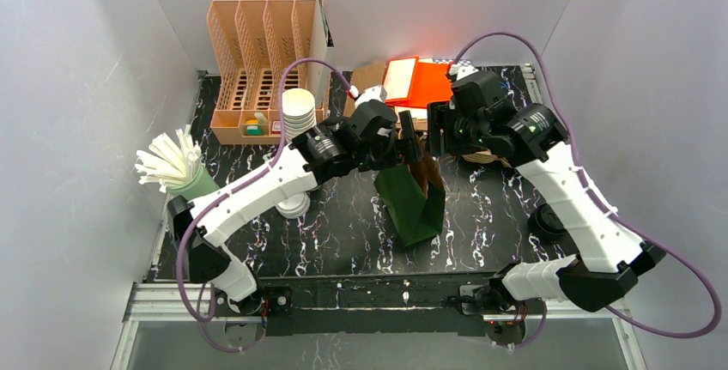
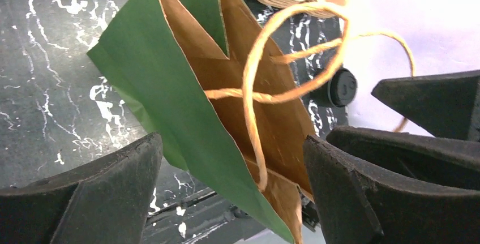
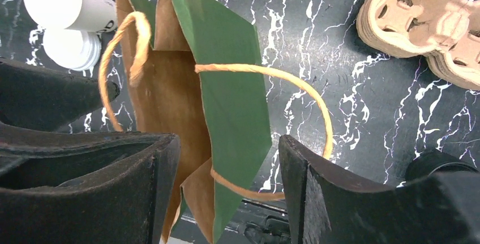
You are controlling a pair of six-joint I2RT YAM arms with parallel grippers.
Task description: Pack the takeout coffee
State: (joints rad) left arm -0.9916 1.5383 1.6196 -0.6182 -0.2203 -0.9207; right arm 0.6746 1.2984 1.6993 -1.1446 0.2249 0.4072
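I judge this the bag-opening step: the green bag (image 1: 414,203) stands at the middle of the desk (image 1: 343,237), with the left claw (image 2: 232,159) and the right claw (image 3: 226,148) both spread wide astride its rim, gripping nothing. The cup (image 3: 65,0) sits outside the bag, toward the left edge; next I must fetch it. My left arm (image 1: 257,190) half hides it from above.

The table (image 1: 343,233) is black with white marble veining. At its middle, the paper bag (image 1: 416,207) is dark green outside and kraft brown inside, with tan twine handles (image 3: 255,69). The paper cup (image 3: 62,0) is white with black print. At far left the organizer (image 1: 257,44) is peach; at the back the folder (image 1: 425,82) is orange-red. At the left, white straws (image 1: 167,160) fill a pale green holder (image 1: 196,185).
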